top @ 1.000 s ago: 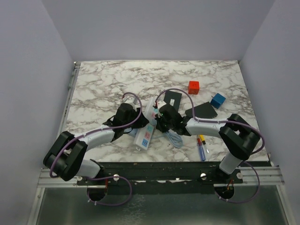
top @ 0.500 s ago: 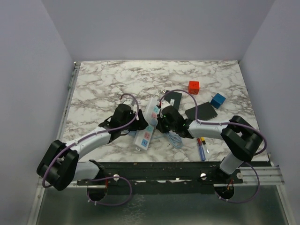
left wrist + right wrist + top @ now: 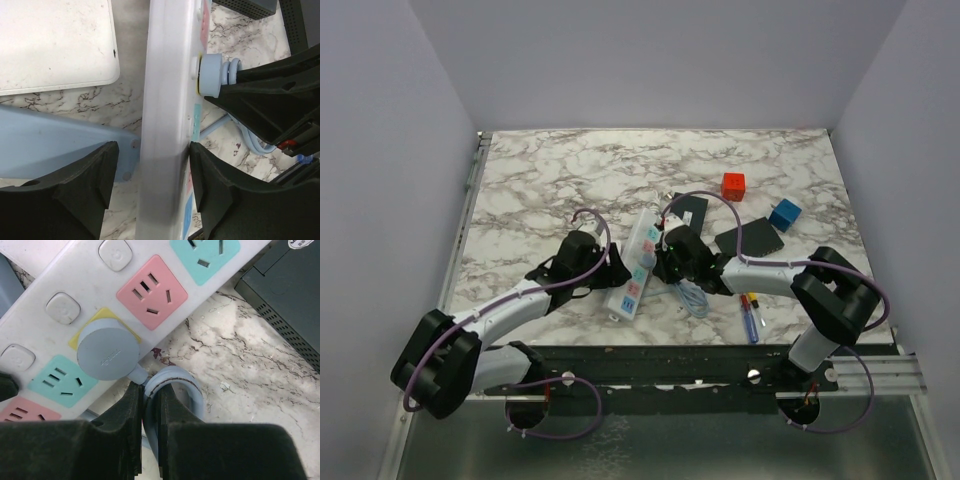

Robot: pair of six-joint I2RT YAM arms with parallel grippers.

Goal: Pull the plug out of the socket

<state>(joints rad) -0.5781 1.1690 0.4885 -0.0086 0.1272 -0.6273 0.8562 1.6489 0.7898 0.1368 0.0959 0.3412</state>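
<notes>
The socket (image 3: 639, 258), a long white strip with pink, green and blue outlets, lies at an angle mid-table. A round grey-blue plug (image 3: 107, 350) sits in its yellow outlet and shows from the side as the plug (image 3: 210, 75). My left gripper (image 3: 152, 190) straddles the socket (image 3: 167, 100) from the left. Its right finger (image 3: 215, 195) touches the strip, while a gap separates the left finger (image 3: 85, 195) from it. My right gripper (image 3: 150, 405) is shut on the plug's light-blue cable (image 3: 172, 380), just behind the plug, on the strip's right side (image 3: 667, 262).
A red cube (image 3: 733, 186) and a blue cube (image 3: 784, 214) sit at the back right. Black flat boxes (image 3: 688, 212) (image 3: 750, 238) lie beside the right arm. Pens (image 3: 750, 315) are near the front edge. A white flat box (image 3: 55, 45) and a light-blue bar (image 3: 50, 150) lie left of the strip.
My left gripper has opened and now sits astride the strip, and the left arm's elbow has swung leftward. The right gripper stays shut on the cable.
</notes>
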